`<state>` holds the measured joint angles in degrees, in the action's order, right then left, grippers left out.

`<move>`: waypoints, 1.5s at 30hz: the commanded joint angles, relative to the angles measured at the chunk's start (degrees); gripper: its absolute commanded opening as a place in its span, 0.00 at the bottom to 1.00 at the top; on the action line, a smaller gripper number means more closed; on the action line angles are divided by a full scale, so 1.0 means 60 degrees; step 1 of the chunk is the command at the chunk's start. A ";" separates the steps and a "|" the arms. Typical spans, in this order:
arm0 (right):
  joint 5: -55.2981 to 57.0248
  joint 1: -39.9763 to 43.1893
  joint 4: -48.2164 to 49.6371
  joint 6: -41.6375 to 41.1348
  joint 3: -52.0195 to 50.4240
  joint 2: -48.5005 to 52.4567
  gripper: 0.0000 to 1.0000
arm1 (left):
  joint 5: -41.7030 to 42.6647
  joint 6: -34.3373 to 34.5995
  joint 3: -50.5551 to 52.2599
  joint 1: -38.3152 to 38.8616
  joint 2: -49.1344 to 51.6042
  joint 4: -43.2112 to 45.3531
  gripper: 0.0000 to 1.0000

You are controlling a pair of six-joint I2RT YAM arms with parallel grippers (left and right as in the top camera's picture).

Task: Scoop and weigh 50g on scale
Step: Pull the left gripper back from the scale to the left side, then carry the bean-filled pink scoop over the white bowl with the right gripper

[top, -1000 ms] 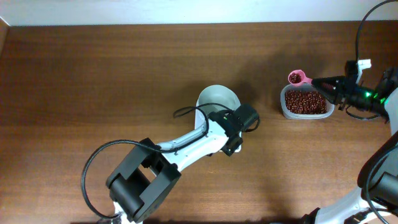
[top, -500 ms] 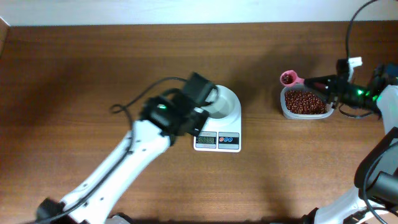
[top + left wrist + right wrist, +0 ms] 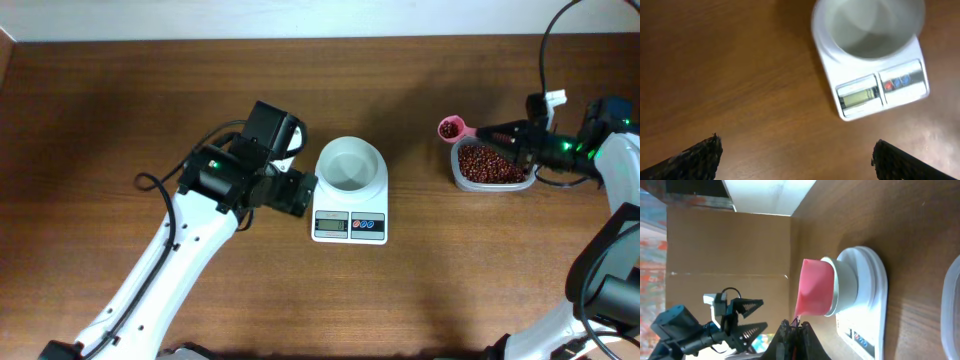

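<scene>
The white scale (image 3: 350,224) sits mid-table with its round white bowl (image 3: 349,165), which looks empty, on top. In the left wrist view the scale (image 3: 875,92) lies at upper right, beyond my left gripper (image 3: 797,159), which is open over bare wood. From overhead, that left gripper (image 3: 296,193) hovers just left of the scale. My right gripper (image 3: 503,133) is shut on the handle of a pink scoop (image 3: 451,128) holding some beans, left of the heap of dark red-brown beans (image 3: 488,162). In the right wrist view the scoop (image 3: 815,287) hangs ahead of the right gripper (image 3: 795,328), in front of the scale (image 3: 867,300).
A clear plastic tub (image 3: 458,176) at the right holds the bean heap; its rim (image 3: 952,310) shows at the right edge of the right wrist view. The left arm (image 3: 190,250) crosses the table's lower left. A cardboard wall (image 3: 730,245) stands beyond the left edge.
The left arm swung off the scale to its left side and its gripper opened. The right gripper carried the pink scoop a little to the left.
</scene>
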<state>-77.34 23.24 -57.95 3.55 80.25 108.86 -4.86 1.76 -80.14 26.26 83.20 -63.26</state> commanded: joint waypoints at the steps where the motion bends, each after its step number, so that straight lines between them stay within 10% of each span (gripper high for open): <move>1: 0.0011 -0.0015 -0.0135 0.0117 -0.0055 0.0080 0.04 | 0.1832 -0.3442 -0.0135 -0.0095 -0.0273 -0.0674 0.99; 5: 0.0011 -0.0018 -0.0211 0.0117 -0.0055 0.0080 0.04 | 0.3639 -0.5741 -0.0361 -0.0612 -0.1610 -0.1406 0.99; 16: 0.0007 -0.0015 -0.2437 0.1876 -0.0055 0.0080 0.04 | 0.3676 -0.5803 -0.0357 -0.1555 -0.2379 -0.1679 0.99; 45: 0.0004 -0.1337 -0.2218 0.1953 -0.0055 0.0080 0.04 | 0.3705 -0.6346 -0.0357 -0.2022 -0.1625 -0.1763 0.99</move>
<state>-76.95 17.93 -72.23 13.87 80.23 108.92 16.34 -35.16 -81.56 14.46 73.03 -73.76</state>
